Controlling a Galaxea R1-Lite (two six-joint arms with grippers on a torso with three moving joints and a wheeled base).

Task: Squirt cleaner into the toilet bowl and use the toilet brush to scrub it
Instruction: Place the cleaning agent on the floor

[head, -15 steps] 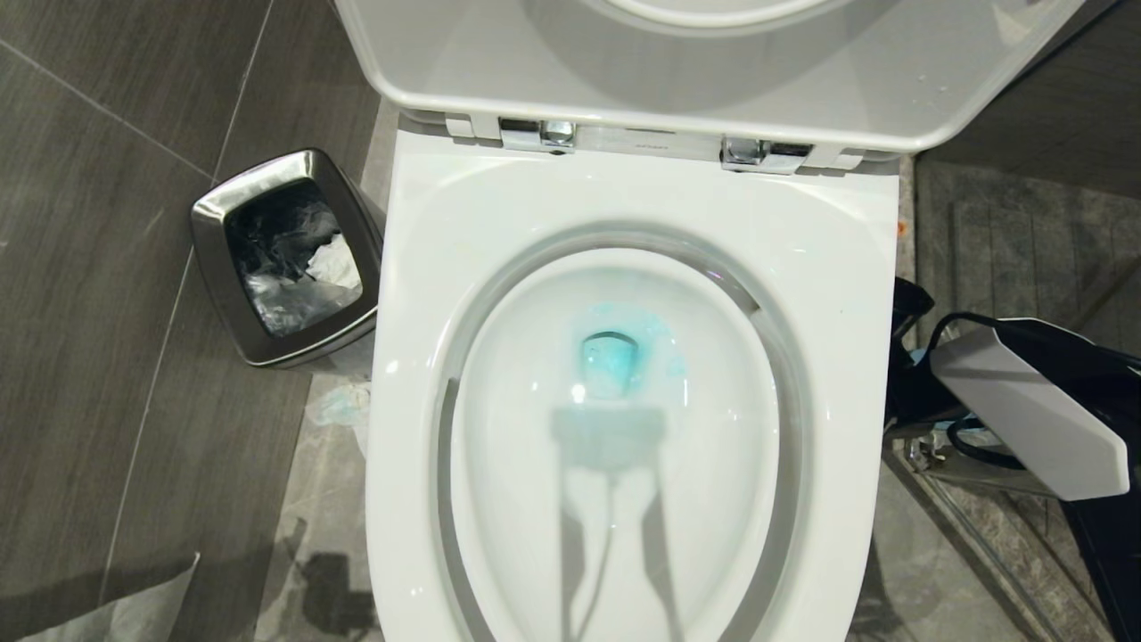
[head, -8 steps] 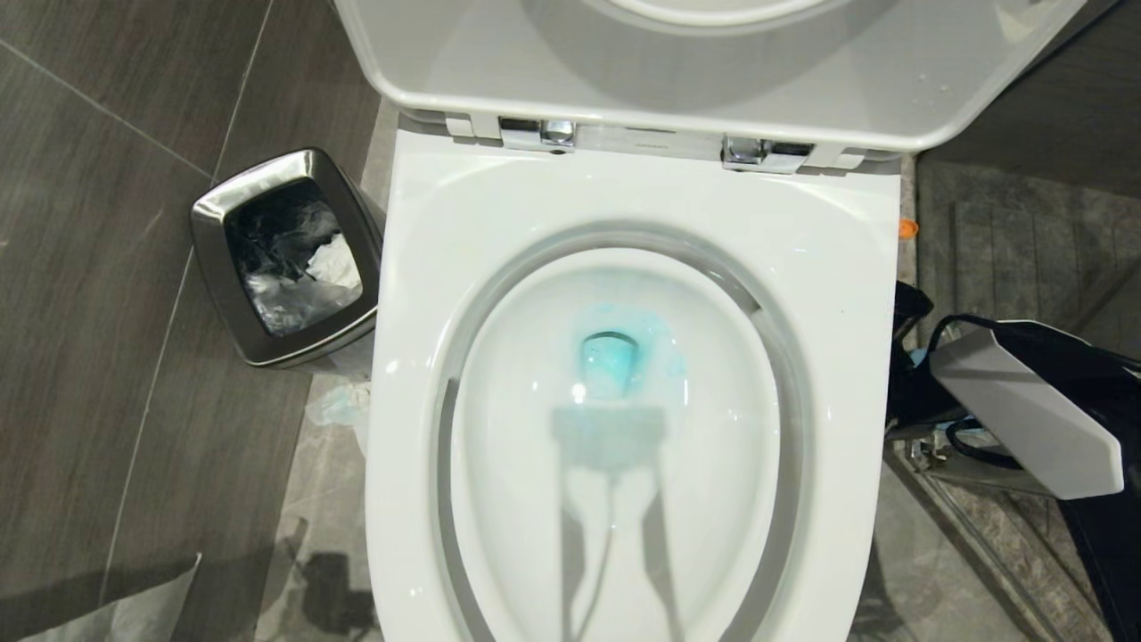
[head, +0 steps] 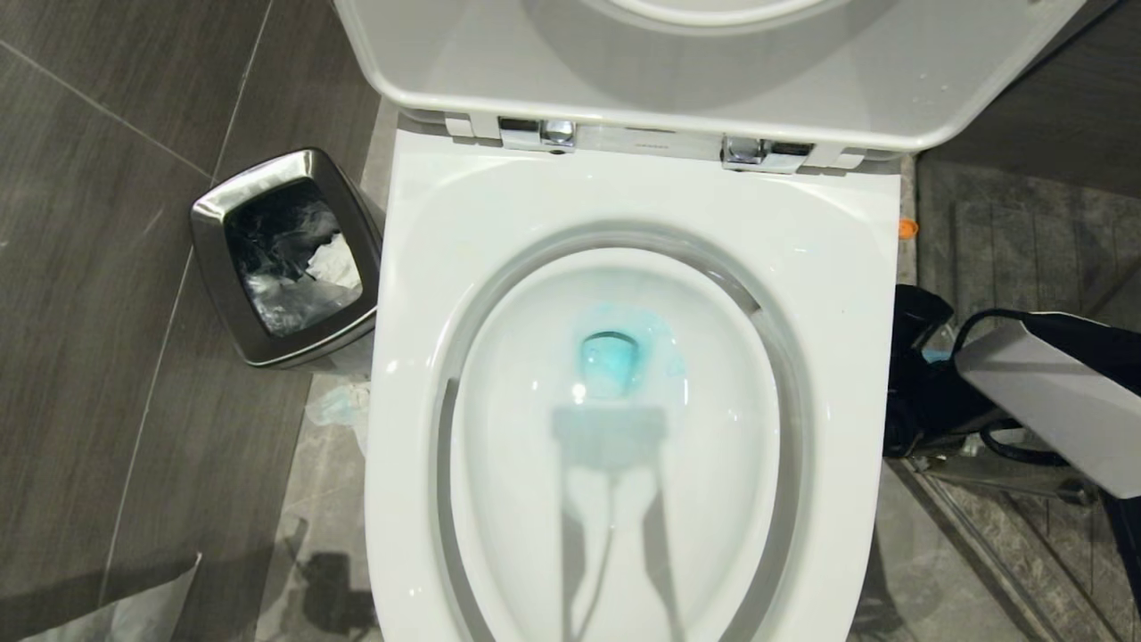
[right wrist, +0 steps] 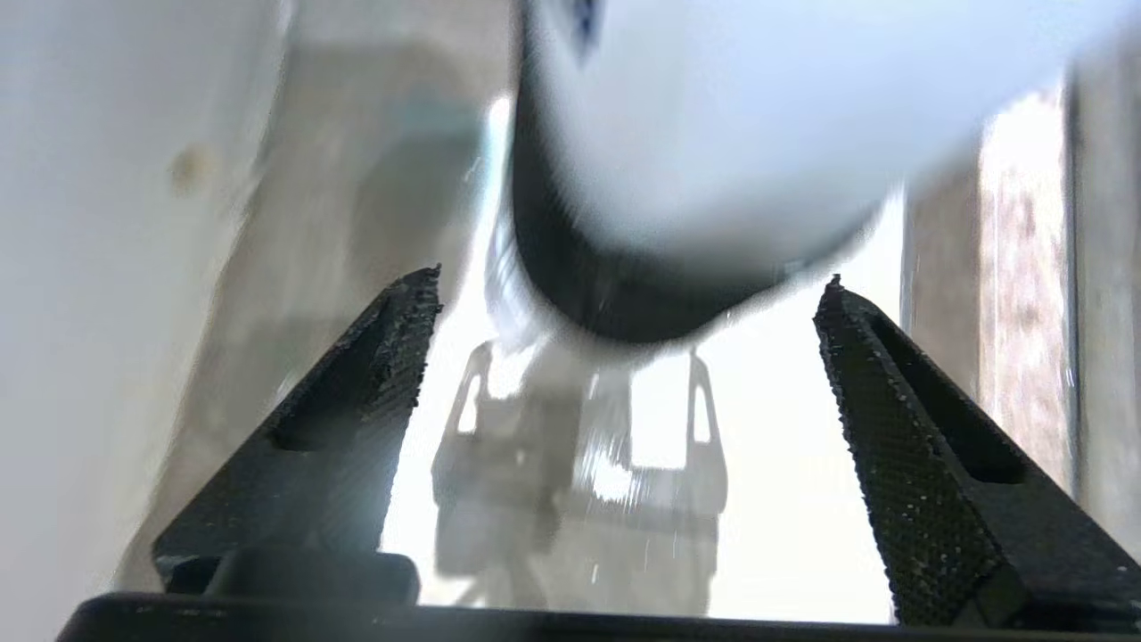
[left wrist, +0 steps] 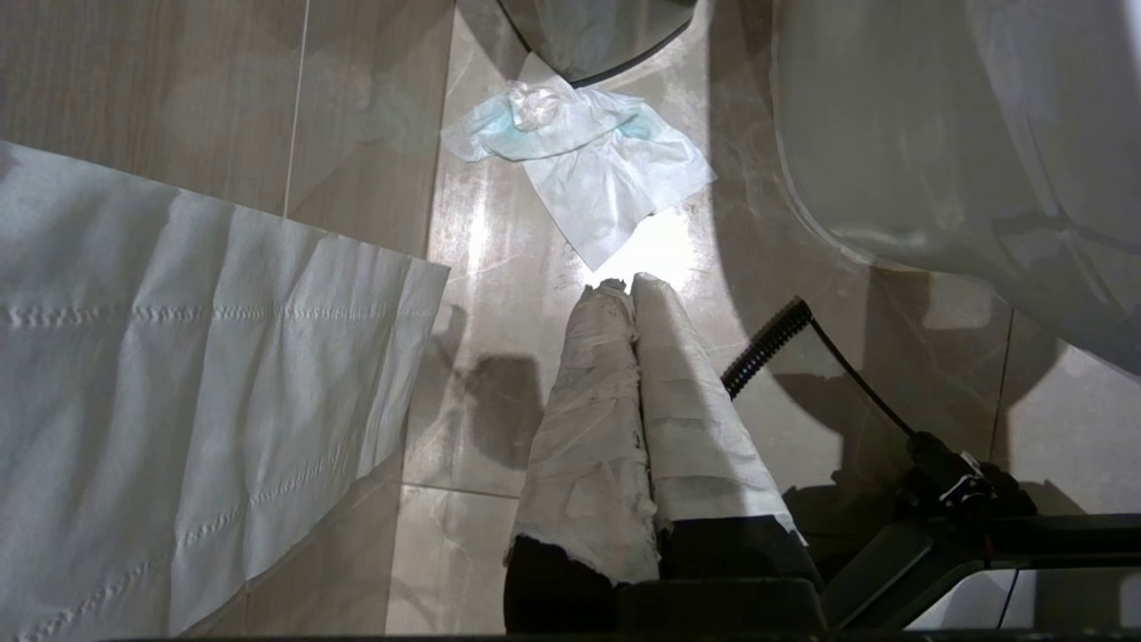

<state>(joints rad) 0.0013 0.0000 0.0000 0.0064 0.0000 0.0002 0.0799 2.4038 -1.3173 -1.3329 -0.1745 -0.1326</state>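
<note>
Right gripper (right wrist: 624, 294) stands wide open at the right edge of the head frame, beside the toilet (head: 642, 205), holding nothing; the white, dark-based cleaner (right wrist: 704, 160) sits just beyond its fingertips, blurred. Teal liquid (head: 615, 357) pools mid-bowl. Left gripper (left wrist: 628, 290), paper-wrapped fingers pressed together and empty, hangs over floor tiles near a crumpled tissue (left wrist: 579, 152)

Open toilet bowl (head: 838, 267) holds teal-blue cleaner (head: 611, 361).
</note>
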